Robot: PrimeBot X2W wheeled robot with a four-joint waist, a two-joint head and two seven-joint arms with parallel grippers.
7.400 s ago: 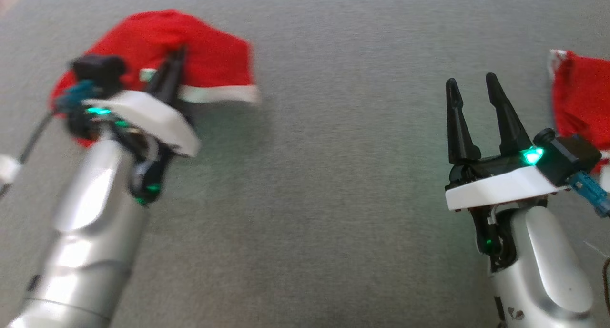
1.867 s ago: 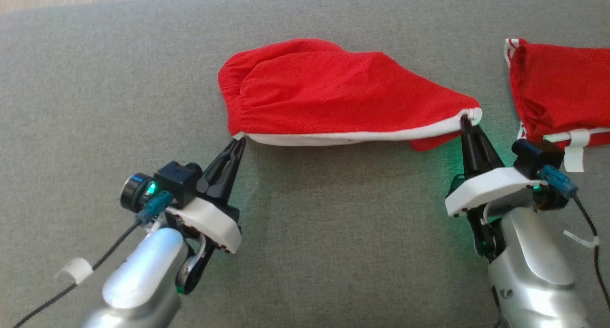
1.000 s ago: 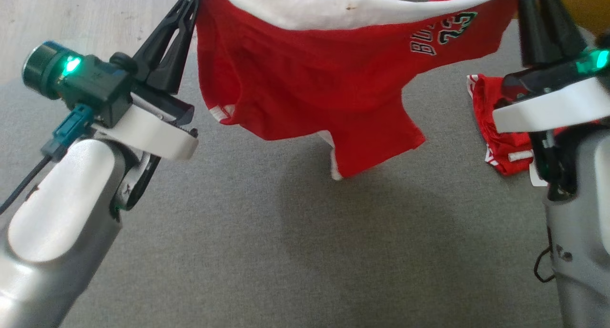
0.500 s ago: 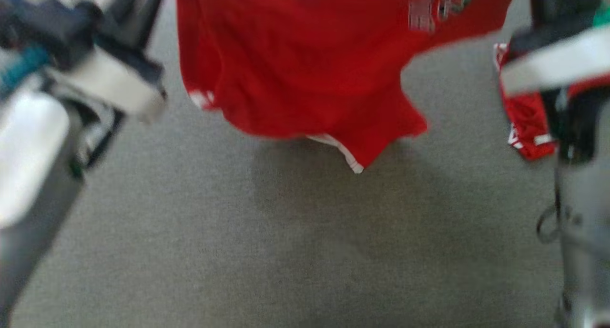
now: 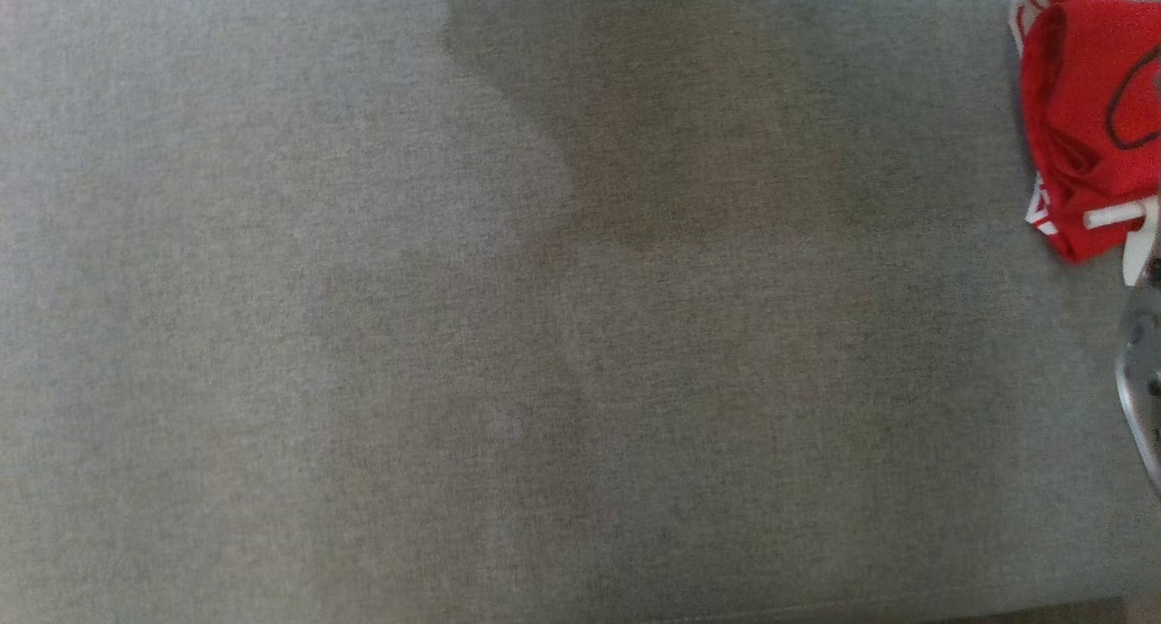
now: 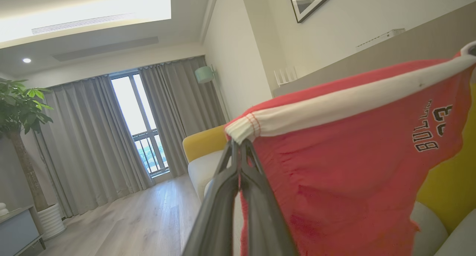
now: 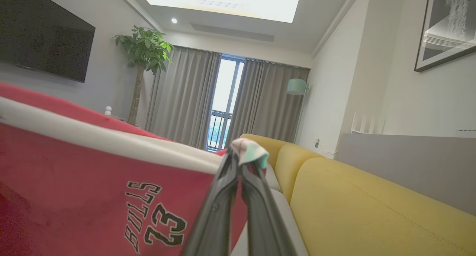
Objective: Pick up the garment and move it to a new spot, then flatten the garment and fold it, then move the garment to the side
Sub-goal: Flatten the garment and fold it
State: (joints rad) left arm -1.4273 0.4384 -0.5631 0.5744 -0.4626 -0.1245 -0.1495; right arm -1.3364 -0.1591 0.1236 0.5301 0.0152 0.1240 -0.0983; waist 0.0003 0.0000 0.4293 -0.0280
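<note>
The garment (image 6: 349,163) is a pair of red shorts with a white waistband and black "BULLS 23" lettering. It hangs in the air, stretched between both grippers by its waistband. My left gripper (image 6: 240,146) is shut on one end of the white band. My right gripper (image 7: 238,153) is shut on the other end, where the garment (image 7: 85,174) spreads to the left of its fingers. In the head view the grey surface (image 5: 453,334) lies below, with a dark shadow on it.
A second red garment (image 5: 1088,125) with white trim lies at the grey surface's far right edge. A sliver of my right forearm (image 5: 1143,397) shows beside it. A yellow sofa (image 7: 364,211), grey curtains (image 7: 186,99), a potted plant (image 7: 143,51) and a wall TV (image 7: 41,36) surround the space.
Both grippers have risen out of the head view with the shorts, which hung near its top half a second ago. The head view has shifted and now holds the surface and the shadow.
</note>
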